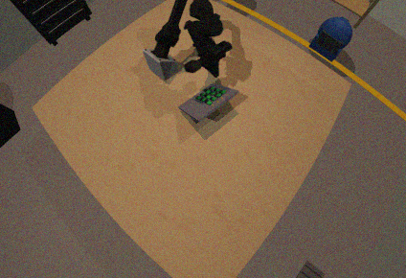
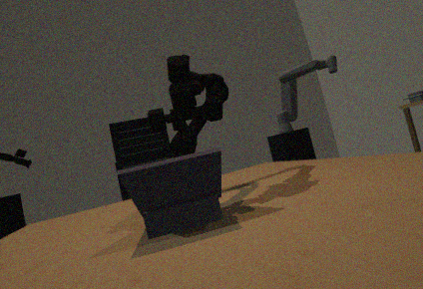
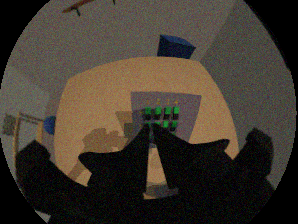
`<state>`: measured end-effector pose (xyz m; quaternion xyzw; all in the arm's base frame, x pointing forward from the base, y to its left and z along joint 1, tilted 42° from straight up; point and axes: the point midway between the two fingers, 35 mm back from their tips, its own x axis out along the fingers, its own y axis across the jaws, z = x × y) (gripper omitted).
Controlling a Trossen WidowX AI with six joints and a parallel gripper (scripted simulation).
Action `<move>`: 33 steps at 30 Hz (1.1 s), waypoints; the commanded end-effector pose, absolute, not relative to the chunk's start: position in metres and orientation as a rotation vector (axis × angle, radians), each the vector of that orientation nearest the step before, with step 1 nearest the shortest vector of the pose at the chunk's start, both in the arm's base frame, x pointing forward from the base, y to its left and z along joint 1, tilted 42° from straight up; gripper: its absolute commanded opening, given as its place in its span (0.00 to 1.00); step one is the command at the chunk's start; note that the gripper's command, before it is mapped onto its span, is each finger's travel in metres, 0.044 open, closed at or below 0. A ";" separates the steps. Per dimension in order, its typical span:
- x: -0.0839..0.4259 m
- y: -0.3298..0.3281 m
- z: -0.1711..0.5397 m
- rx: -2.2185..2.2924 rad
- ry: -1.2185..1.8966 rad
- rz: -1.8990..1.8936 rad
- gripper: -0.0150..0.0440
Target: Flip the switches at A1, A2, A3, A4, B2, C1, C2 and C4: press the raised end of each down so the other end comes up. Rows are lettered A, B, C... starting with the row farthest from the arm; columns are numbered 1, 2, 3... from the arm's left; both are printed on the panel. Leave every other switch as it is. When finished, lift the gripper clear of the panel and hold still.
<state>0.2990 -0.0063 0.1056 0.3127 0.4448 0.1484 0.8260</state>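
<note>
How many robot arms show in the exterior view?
3: a black arm behind the switch panel, a grey arm at right, a dark arm, partly cut off, far left.

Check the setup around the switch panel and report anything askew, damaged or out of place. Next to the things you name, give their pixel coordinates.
Nothing stands out as damaged or spilled. The switch panel (image 1: 191,109) (image 2: 172,178) (image 3: 142,98) has a sloping face, but that looks like its build, its base resting on the tabletop (image 1: 191,189) (image 2: 319,211) (image 3: 100,90). Fine damage to the switches is too small to tell.

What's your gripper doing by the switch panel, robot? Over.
Gripper shut, nothing held. Switch panel standing on the table. Fingers block the wrist view of its nearer switches. Over.
</note>
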 end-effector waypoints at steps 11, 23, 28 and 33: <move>0.324 0.014 0.080 0.679 0.969 0.312 0.25; 0.333 0.023 0.069 0.679 0.968 0.313 0.25; 0.336 0.026 0.065 0.679 0.968 0.313 0.25; 0.336 0.026 0.065 0.679 0.968 0.313 0.25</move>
